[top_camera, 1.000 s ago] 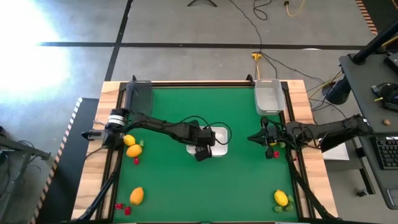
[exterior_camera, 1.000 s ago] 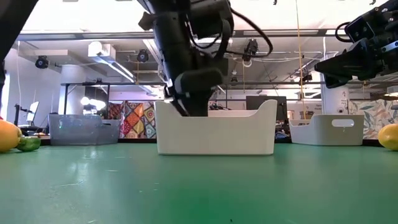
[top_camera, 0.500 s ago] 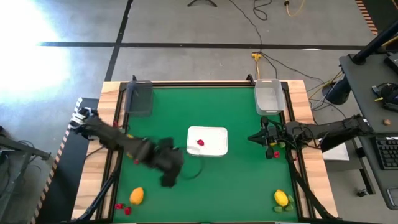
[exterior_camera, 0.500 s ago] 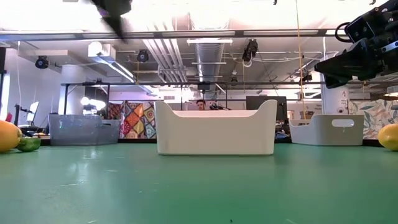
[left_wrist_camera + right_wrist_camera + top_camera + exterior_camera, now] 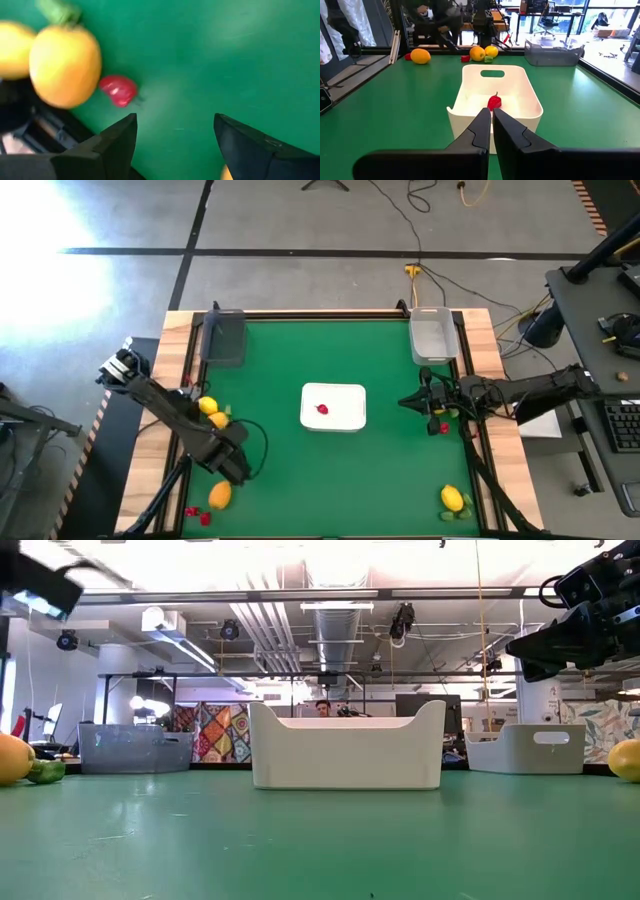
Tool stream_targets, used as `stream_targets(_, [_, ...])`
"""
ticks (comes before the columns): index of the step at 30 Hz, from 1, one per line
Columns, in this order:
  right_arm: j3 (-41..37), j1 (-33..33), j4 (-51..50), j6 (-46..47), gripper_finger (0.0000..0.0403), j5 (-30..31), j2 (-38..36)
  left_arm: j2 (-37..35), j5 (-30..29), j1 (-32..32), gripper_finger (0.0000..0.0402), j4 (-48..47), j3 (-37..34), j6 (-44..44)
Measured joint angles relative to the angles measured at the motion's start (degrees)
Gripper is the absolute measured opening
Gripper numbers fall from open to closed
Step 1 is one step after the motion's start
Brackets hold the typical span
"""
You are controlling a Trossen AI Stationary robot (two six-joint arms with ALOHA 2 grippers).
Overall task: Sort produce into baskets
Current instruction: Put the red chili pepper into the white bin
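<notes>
My left gripper (image 5: pixel 233 467) is open and empty over the near-left part of the table, above the green mat (image 5: pixel 210 60). Its wrist view shows a yellow-orange fruit (image 5: pixel 65 65), a small red berry (image 5: pixel 118 90) and a green piece (image 5: pixel 59 10) lying on the mat ahead of the fingers. The white tray (image 5: pixel 345 420) at mid-table holds one red berry (image 5: pixel 322 409). My right gripper (image 5: pixel 405 401) is shut and empty, held level above the mat right of the tray; its wrist view (image 5: pixel 492 125) looks at the tray (image 5: pixel 470 90).
A lemon and an orange fruit lie at the left, another orange fruit (image 5: pixel 219 495) and red berries (image 5: pixel 197 515) near-left, a lemon (image 5: pixel 452 498) near-right, a berry (image 5: pixel 443 427) under the right arm. The clear bin (image 5: pixel 222 337) stands far left, the white bin (image 5: pixel 432 337) far right.
My left gripper has swung fast from over the white tray toward the table's near-left corner. A red berry now shows in the tray where the gripper stood. My right arm has kept still.
</notes>
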Motion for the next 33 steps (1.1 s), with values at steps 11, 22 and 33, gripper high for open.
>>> stream_targets(11, [0.0, 0.0, 0.0, 0.0, 0.0013, 0.0, 0.0, -0.3, -4.2, -1.8, 0.0231, 1.6, -9.1, -18.2])
stream_targets(22, [0.0, 0.0, 0.0, 0.0, 0.0013, 0.0, 0.0, -0.3, -7.2, -5.0, 0.0231, 4.4, -13.1, -32.4])
stream_targets(33, [0.0, 0.0, 0.0, 0.0, 0.0013, 0.0, 0.0, -0.4, -9.2, -6.5, 0.0231, 10.1, -17.8, -38.3])
